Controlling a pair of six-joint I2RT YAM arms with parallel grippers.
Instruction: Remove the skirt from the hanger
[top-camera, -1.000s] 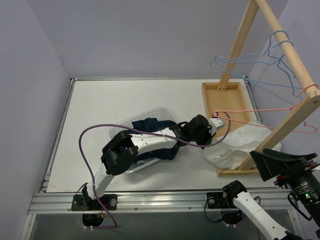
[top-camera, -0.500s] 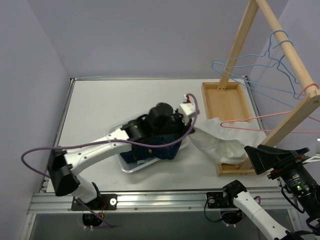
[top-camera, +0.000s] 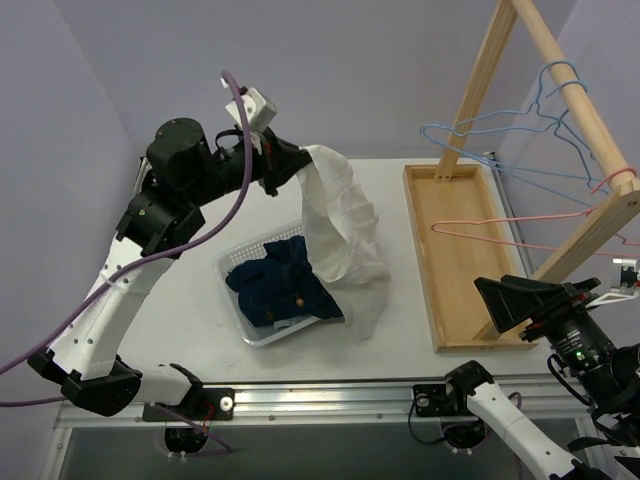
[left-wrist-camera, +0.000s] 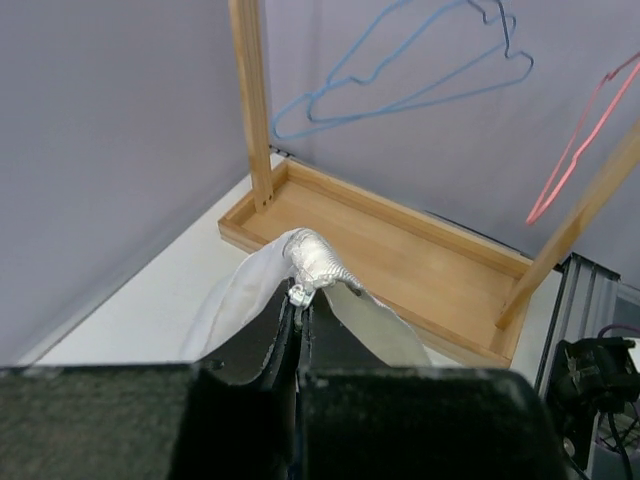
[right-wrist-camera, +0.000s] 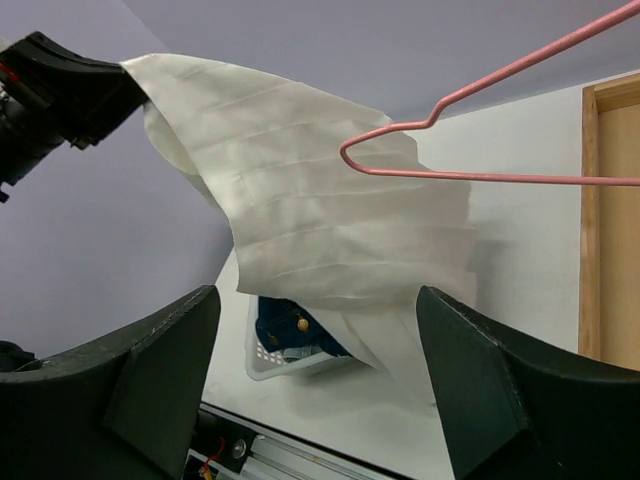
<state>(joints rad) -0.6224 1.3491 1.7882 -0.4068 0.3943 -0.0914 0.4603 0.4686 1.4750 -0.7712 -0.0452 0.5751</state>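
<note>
The white skirt (top-camera: 340, 225) hangs from my left gripper (top-camera: 285, 168), raised high over the table's back left. In the left wrist view that gripper (left-wrist-camera: 297, 305) is shut on the skirt's waistband (left-wrist-camera: 318, 262) by the zipper. The cloth drapes down beside and over the white basket (top-camera: 232, 268). The pink hanger (top-camera: 500, 236) hangs on the wooden rack (top-camera: 590, 232) with nothing on it. My right gripper (top-camera: 530, 305) is at the near right, open, and nothing sits between its fingers (right-wrist-camera: 150, 380). It faces the skirt (right-wrist-camera: 320, 210) and the pink hanger (right-wrist-camera: 480, 130).
A dark blue garment (top-camera: 285, 290) lies in the basket. The rack's wooden tray base (top-camera: 455, 270) is on the right of the table. Blue hangers (top-camera: 500, 130) hang on the rack's upper rail. A purple cable (top-camera: 235, 200) loops along the left arm.
My left arm has swung up and to the left from basket height, carrying the skirt away from the rack's tray. The skirt now hangs over the basket. The right gripper has barely moved.
</note>
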